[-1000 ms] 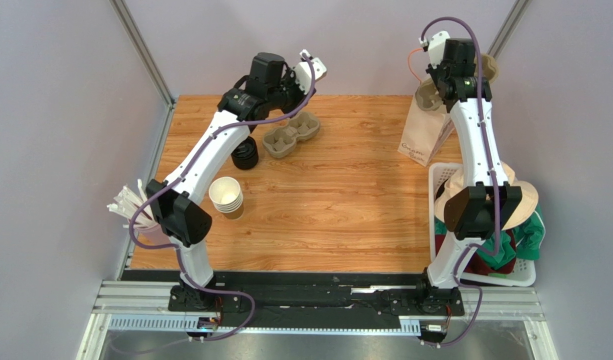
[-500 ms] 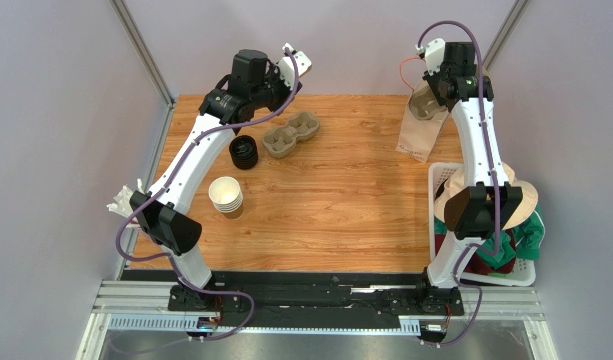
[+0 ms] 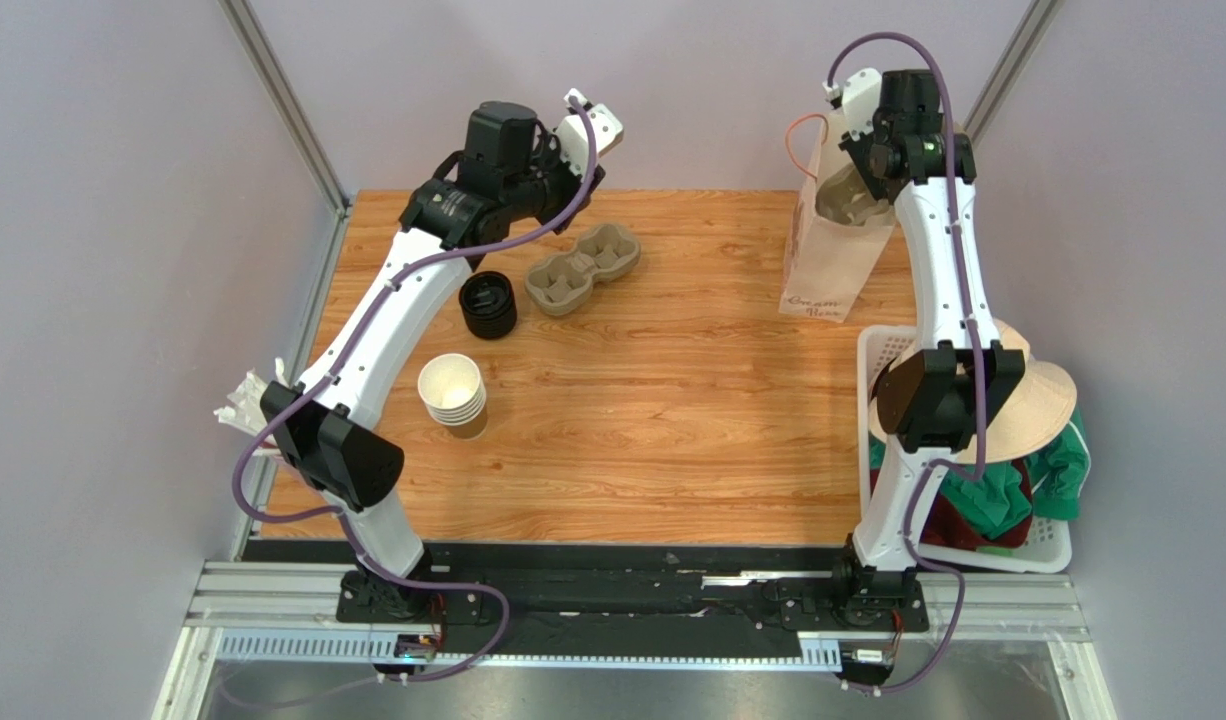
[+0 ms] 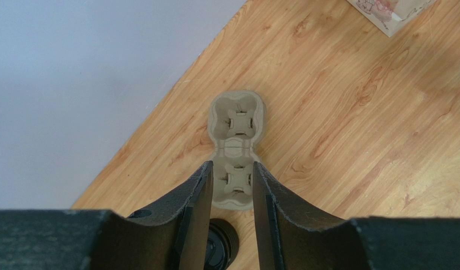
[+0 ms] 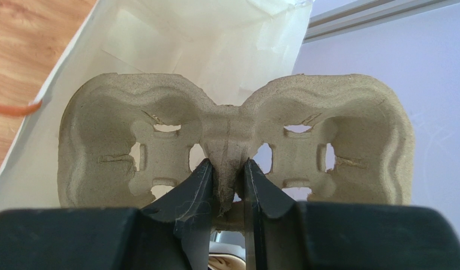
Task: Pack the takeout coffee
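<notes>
The right gripper (image 5: 226,167), pinching a cup tray (image 5: 339,135) by its centre ridge, has shifted over the open bag (image 5: 215,39). The left gripper (image 4: 232,170) hangs half-open and empty. Bagging looks imminent.

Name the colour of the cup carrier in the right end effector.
Greyish beige, unpatterned; the cup carrier shows best in the right wrist view.

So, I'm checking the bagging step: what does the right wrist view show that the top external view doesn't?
Only the right wrist: the right gripper shut on the centre ridge of a pulp cup carrier. Only the top: a second carrier, a stack of black lids and stacked paper cups. Both: the paper bag and the wooden table.
</notes>
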